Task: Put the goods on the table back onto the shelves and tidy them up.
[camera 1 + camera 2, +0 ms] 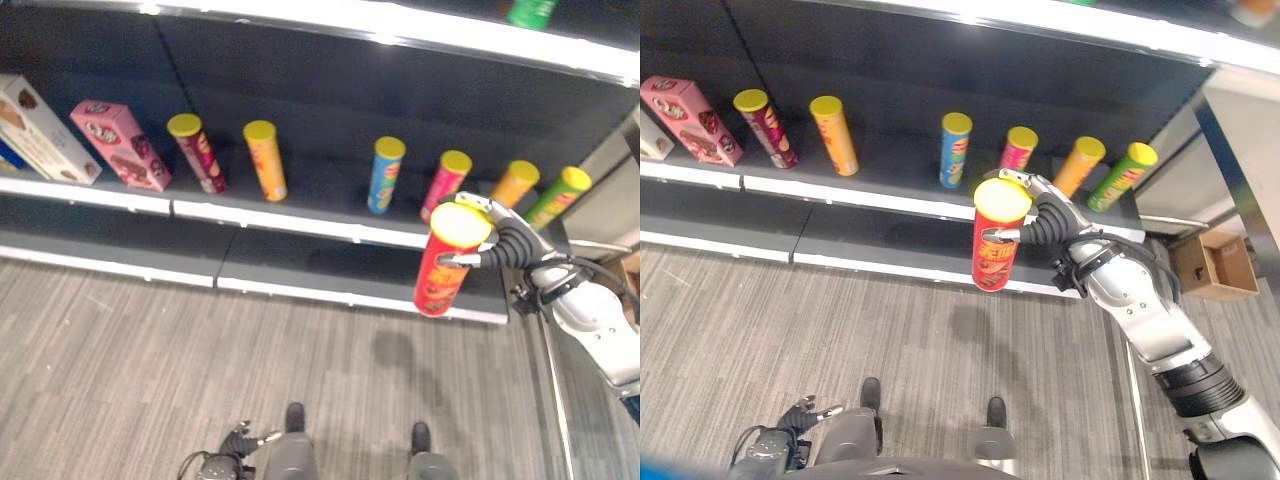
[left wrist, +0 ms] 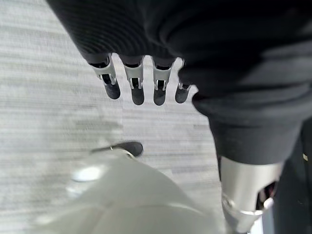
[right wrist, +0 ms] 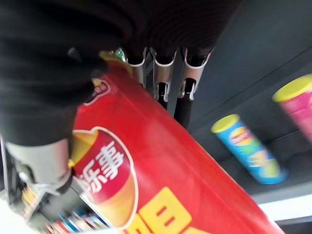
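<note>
Right hand (image 1: 1045, 228) curled round a red can (image 1: 995, 247) with a yellow lid, gripping just under the lid, can upright and held in the air in front of the shelf (image 1: 880, 200), at about 3 o'clock in the head views. Fingers (image 3: 163, 83) wrapped over the red wall in the right wrist view, thumb on the opposite side. Lid shut on the red can, contents not visible. Standing in a row on the shelf, all with yellow lids on and all apart from one another: dark red can (image 1: 197, 152) at 10 o'clock, orange can (image 1: 265, 159) beside it, blue can (image 1: 385, 175) near 12 o'clock, pink can (image 1: 444, 183), second orange can (image 1: 514, 183) and green can (image 1: 557, 196) toward 2 o'clock. At 9 o'clock on the same shelf, a pink box (image 1: 120, 144) standing closed, and a white box (image 1: 38, 130) at the far left edge, also closed. On the shelf above, a green container (image 1: 530, 12) at 1 o'clock, only partly visible. On the floor beyond the shelf end at 3 o'clock, an open cardboard box (image 1: 1215, 263), contents unclear. Left hand (image 2: 141, 85) hanging low at 7 o'clock over the carpet, fingers straight and side by side, holding nothing.
</note>
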Tool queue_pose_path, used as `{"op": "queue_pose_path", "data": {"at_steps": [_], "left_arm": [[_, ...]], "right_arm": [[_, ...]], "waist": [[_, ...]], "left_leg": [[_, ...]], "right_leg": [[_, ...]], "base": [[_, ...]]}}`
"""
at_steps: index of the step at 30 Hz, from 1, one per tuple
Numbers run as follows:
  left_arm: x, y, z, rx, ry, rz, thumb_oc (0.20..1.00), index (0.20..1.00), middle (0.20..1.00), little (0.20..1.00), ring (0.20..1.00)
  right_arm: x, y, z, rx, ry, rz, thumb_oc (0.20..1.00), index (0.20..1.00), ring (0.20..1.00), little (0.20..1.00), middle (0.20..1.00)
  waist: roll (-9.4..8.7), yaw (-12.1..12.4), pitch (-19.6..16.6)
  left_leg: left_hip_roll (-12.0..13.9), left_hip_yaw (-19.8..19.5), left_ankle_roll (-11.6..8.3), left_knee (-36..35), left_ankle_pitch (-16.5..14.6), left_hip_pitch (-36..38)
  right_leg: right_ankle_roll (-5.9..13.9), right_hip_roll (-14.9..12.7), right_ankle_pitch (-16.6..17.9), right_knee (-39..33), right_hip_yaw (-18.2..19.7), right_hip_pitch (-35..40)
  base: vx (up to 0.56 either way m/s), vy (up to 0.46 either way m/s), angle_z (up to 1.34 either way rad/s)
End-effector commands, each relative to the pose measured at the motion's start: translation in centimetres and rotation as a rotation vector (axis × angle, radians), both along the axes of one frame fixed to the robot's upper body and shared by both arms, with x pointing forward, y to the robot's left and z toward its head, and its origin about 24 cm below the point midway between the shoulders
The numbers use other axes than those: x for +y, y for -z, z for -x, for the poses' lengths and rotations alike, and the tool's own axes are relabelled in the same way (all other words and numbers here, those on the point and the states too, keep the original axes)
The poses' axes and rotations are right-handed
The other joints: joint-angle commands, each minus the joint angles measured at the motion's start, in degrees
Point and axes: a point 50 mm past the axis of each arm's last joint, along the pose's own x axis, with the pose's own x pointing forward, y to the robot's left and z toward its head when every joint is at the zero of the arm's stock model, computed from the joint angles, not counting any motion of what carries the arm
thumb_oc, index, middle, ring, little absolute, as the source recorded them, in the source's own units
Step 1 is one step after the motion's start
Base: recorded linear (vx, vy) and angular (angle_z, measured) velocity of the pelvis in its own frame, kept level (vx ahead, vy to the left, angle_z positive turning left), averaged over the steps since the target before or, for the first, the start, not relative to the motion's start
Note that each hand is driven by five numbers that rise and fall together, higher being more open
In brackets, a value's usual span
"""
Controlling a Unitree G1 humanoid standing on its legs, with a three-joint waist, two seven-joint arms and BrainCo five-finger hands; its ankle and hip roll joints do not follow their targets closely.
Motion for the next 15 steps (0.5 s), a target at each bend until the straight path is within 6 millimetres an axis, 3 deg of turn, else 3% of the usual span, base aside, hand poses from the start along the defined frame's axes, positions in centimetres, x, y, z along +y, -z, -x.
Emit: {"op": "queue_pose_path", "data": {"at_steps": [1, 2, 3, 5, 7, 9, 12, 13, 15], "left_arm": [[-0.3, -0.3, -0.7, -0.041, 0.023, -0.016, 1.0, 1.0, 1.0, 1.0, 1.0], [-0.3, -0.3, -0.7, -0.041, 0.023, -0.016, 1.0, 1.0, 1.0, 1.0, 1.0], [0.1, -0.6, -1.0, -0.054, 0.015, -0.025, 1.0, 1.0, 1.0, 1.0, 1.0], [0.2, -0.6, -1.1, -0.056, 0.009, -0.029, 1.0, 1.0, 1.0, 1.0, 1.0], [0.6, -0.6, -0.5, -0.037, 0.018, -0.04, 1.0, 1.0, 1.0, 1.0, 1.0], [0.4, -0.4, -0.3, -0.026, 0.026, -0.037, 1.0, 1.0, 1.0, 1.0, 1.0], [-0.4, -0.2, -0.5, -0.021, 0.034, -0.019, 1.0, 1.0, 1.0, 1.0, 1.0], [-0.4, -0.2, -0.5, -0.022, 0.034, -0.019, 1.0, 1.0, 1.0, 1.0, 1.0], [-1.3, 0.0, -1.0, -0.028, 0.045, 0.004, 1.0, 1.0, 1.0, 1.0, 1.0]], "right_arm": [[0.2, -3.6, 0.0, -0.166, -0.025, 0.063, 0.2, 0.2, 0.2, 0.2, 0.2], [0.3, -3.6, 0.0, -0.167, -0.025, 0.062, 0.2, 0.2, 0.2, 0.2, 0.2], [0.5, -3.5, -0.1, -0.163, -0.024, 0.068, 0.2, 0.2, 0.2, 0.2, 0.2], [0.6, -3.5, -0.3, -0.167, -0.017, 0.069, 0.2, 0.2, 0.2, 0.2, 0.2], [0.1, -3.1, -0.2, -0.157, 0.004, 0.078, 0.2, 0.2, 0.2, 0.2, 0.2], [-0.2, -3.1, -0.1, -0.15, 0.014, 0.078, 0.2, 0.2, 0.2, 0.2, 0.2], [0.4, -3.6, -0.3, -0.16, -0.016, 0.045, 0.2, 0.2, 0.2, 0.2, 0.2], [0.4, -3.6, -0.3, -0.16, -0.016, 0.045, 0.2, 0.2, 0.2, 0.2, 0.2], [1.0, -3.5, -0.4, -0.147, -0.046, 0.019, 0.2, 0.2, 0.2, 0.2, 0.2]], "waist": [[2.14, 0.86, -5.4], [2.01, 0.94, -5.46], [1.71, 0.95, -5.42], [1.51, 0.96, -5.27], [1.73, 0.34, -5.1], [2.25, -0.34, -4.99], [3.18, -1.48, -3.68], [3.2, -1.49, -3.63], [3.02, -2.64, -2.36]], "left_leg": [[6.04, -0.37, -3.32, -9.87, 3.99, 2.38], [5.93, -0.21, -3.25, -9.81, 3.94, 2.31], [4.33, 0.84, -1.79, -10.09, 3.11, 3.05], [3.24, 1.31, -0.78, -10.37, 2.79, 3.63], [1.52, 0.44, 0.71, -11.58, 2.3, 5.08], [0.52, 0.09, 1.3, -13.07, 1.89, 6.78], [-0.46, -0.4, 2.05, -13.81, 0.81, 9.52], [-0.44, -0.41, 2.04, -13.83, 0.8, 9.57], [-1.94, -0.39, 2.67, -13.07, -0.78, 11.83]], "right_leg": [[7.61, 0.26, -9.93, 4.45, -1.81, 1.43], [7.69, 0.11, -9.96, 4.55, -1.64, 1.24], [7.83, -1.45, -7.05, 7.64, -2.13, -0.44], [7.5, -2.2, -5.12, 10.26, -1.89, -1.85], [6.11, 0.51, -4.37, 13.82, 1.91, -3.6], [5.74, 3.37, -6.08, 12.45, 3.5, -4.76], [4.42, 8.17, -7.25, 8.66, 1.77, -9.97], [4.41, 8.19, -7.25, 8.66, 1.76, -9.92], [4.32, 11.04, -6.11, 4.99, -1.93, -12.6]], "base": [[0.1, 0.249, -0.36], [0.12, 0.346, -0.38], [0.07, 0.215, -0.29], [0.1, 0.281, -0.22], [0.17, 0.283, -0.01], [0.16, 0.152, 0.21], [0.13, 0.083, 0.05], [0.12, 0.075, 0.06], [0.2, 0.044, 0.14]]}}
